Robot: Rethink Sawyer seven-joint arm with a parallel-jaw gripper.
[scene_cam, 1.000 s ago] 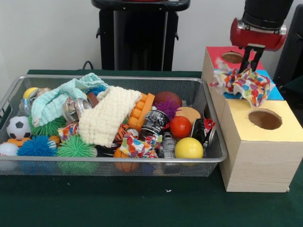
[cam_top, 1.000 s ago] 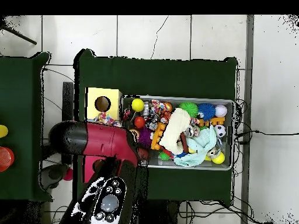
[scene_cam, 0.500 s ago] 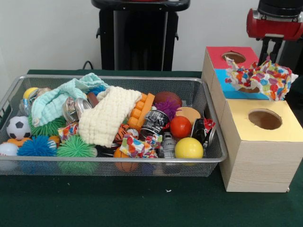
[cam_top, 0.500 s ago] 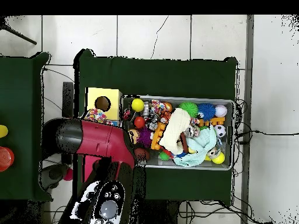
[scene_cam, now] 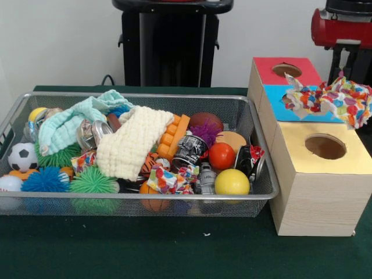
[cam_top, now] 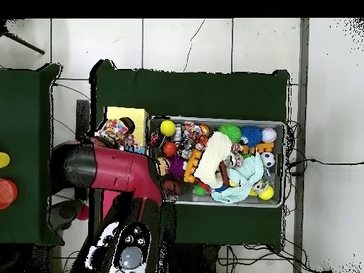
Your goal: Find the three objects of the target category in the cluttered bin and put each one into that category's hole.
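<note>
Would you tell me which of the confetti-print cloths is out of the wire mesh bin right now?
The confetti-print cloth held by the gripper above the wooden boxes, beside the bin; the others lie among the toys inside.

In the front view the bin (scene_cam: 263, 192) stood left of the boxes (scene_cam: 317, 192), touching them. A cloth (scene_cam: 328, 100) hung from the gripper above the boxes, under the arm (scene_cam: 340, 29). Two more cloths (scene_cam: 171, 180) lay in the bin near its front rim.
</note>
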